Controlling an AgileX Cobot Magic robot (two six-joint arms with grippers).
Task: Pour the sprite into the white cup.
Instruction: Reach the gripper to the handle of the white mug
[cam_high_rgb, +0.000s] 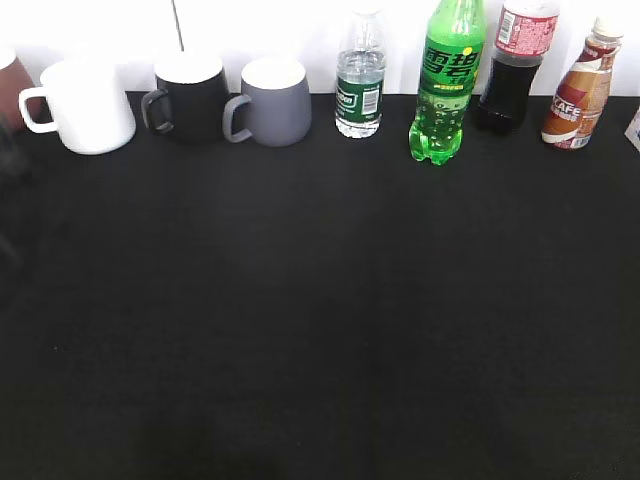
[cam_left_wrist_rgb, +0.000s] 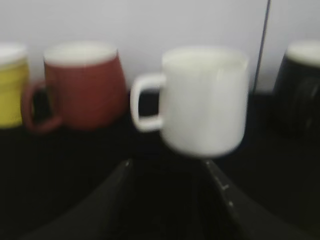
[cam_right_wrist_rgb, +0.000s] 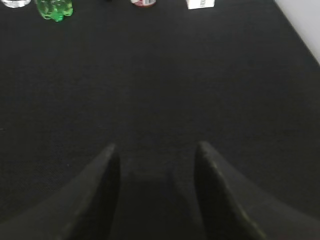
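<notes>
Left end effector (cam_left_wrist_rgb: 167, 167) spread before glossy rounded white cup (cam_left_wrist_rgb: 204, 100); right end effector (cam_right_wrist_rgb: 157, 152) spread over matte black cloth (cam_right_wrist_rgb: 165, 80).

5 mugs (cam_left_wrist_rgb: 205, 102), 4 bottles (cam_high_rgb: 446, 80)

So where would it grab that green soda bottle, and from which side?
Probably around the labelled middle of the green bottle, coming from the front. It stands upright in the back row, with a water bottle on one side and a dark cola bottle on the other, so the front is the open side. The body is round and even there, suiting the right gripper, whose jaws are open.
</notes>
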